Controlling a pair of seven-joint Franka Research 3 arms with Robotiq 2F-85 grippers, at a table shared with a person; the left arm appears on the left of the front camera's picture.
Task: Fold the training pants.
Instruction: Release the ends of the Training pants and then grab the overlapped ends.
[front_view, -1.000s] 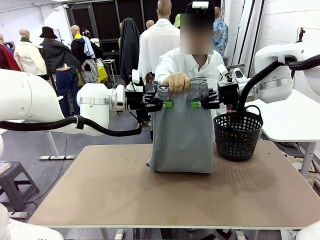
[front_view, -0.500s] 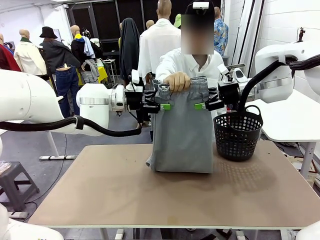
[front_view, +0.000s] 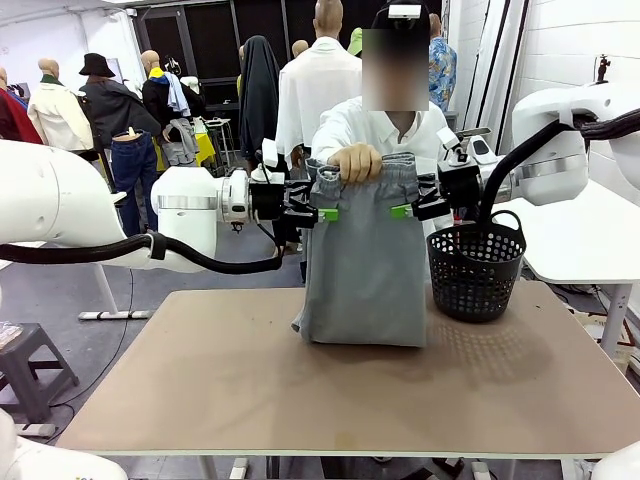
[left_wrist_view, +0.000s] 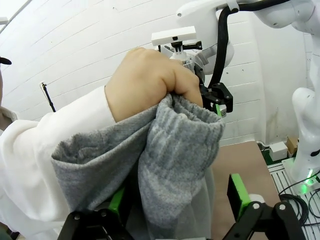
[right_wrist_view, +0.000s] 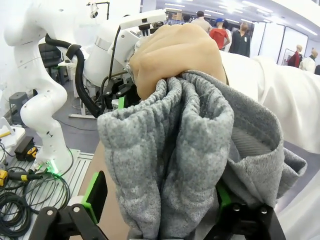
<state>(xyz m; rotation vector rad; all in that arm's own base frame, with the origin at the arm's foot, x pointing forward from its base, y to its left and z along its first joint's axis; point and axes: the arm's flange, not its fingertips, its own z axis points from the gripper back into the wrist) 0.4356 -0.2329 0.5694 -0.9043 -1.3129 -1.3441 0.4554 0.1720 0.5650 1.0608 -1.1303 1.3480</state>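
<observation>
So the person's hand has the light grey soft fabric training pants bunched at the gathered waistband, top centre of the front view. They hang straight down with the hem resting on the flat tan tabletop, I'd guess so both top corners are easy to reach.

The left gripper sits at the waistband's left edge and the right gripper at its right. Both have their fingers spread wide, with fabric between the green pads but not pinched. All the holding looks to be the hand's.

The round black mesh basket stands just right of the pants.
</observation>
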